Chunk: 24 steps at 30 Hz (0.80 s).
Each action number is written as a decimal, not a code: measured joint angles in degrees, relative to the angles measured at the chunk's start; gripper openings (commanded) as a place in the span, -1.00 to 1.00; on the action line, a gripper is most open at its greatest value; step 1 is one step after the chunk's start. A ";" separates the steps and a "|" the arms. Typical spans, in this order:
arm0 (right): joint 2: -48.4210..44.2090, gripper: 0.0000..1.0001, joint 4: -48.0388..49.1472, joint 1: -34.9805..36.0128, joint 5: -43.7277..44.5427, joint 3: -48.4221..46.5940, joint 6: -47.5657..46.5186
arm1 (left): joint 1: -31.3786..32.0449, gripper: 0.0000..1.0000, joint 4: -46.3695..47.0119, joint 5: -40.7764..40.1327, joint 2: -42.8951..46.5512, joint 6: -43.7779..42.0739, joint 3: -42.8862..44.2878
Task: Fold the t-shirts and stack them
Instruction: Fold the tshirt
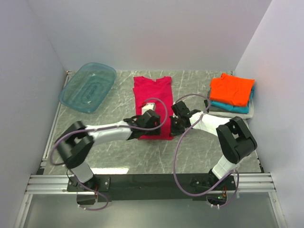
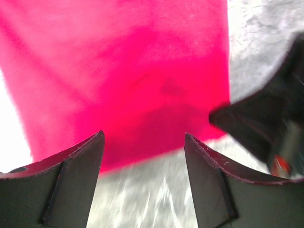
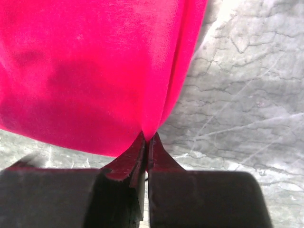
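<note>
Your right gripper (image 1: 175, 127) is clamped on the crimson-magenta shirt (image 1: 152, 92): in the right wrist view its two fingertips are pressed together (image 3: 147, 137) with a pinch of the cloth's near right edge (image 3: 85, 61) caught between them, and a fold runs up from that pinch. Your left gripper (image 1: 146, 130) stands spread wide over the near hem of the same shirt, holding nothing. In its own camera the fingertips (image 2: 144, 135) frame the hem (image 2: 133, 71) and a strip of grey marbled table (image 1: 118, 152). That view is blurred, but the fingers hang just above the cloth. The dark shape at its right edge is your right gripper (image 2: 256, 128), close beside the shirt's corner. The shirt lies flat in the middle of the table as a narrow lengthwise band, collar toward the far wall, both arms meeting at its near end. The one container here is the translucent teal tub (image 1: 88, 88), at the far left corner, well apart from the shirt; you can see its ribbed bottom through the plastic, and all four shirts lie outside it. The other three are stacked folded at the far right: the orange shirt (image 1: 231, 89) on top, the teal shirt (image 1: 237, 109) under it, and the grey-white shirt (image 1: 251, 108) at the bottom, showing only along its edge.
</note>
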State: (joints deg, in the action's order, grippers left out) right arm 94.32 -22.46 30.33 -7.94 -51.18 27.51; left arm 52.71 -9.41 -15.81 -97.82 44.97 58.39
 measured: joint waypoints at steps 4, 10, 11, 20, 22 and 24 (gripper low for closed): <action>-0.02 -1.00 1.05 0.20 -0.39 0.37 0.50 | 0.04 0.59 -3.76 -1.64 10.80 1.42 -4.61; -0.04 -1.00 1.95 0.79 -0.59 0.66 0.83 | -1.84 0.63 -5.75 -2.89 21.86 4.66 -13.92; -0.04 -1.00 2.01 0.92 -0.59 0.68 0.94 | -2.84 0.63 -5.86 -2.56 22.29 5.29 -15.87; -0.26 -1.00 2.36 1.42 -0.55 0.94 1.20 | -10.16 0.62 -4.17 1.03 24.00 6.73 -24.79; -0.28 -1.00 2.36 1.44 -0.52 0.96 1.20 | -11.43 0.62 -2.49 1.49 24.00 6.62 -24.83; -0.31 -1.00 2.36 1.60 -0.46 0.96 1.20 | -12.24 0.62 -0.76 2.34 23.96 6.56 -24.85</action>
State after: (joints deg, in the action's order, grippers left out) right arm 94.02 -20.10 31.92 -8.40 -50.22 28.71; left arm 40.47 -10.17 -13.47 -73.87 51.53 33.54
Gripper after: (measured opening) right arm 0.021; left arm 0.810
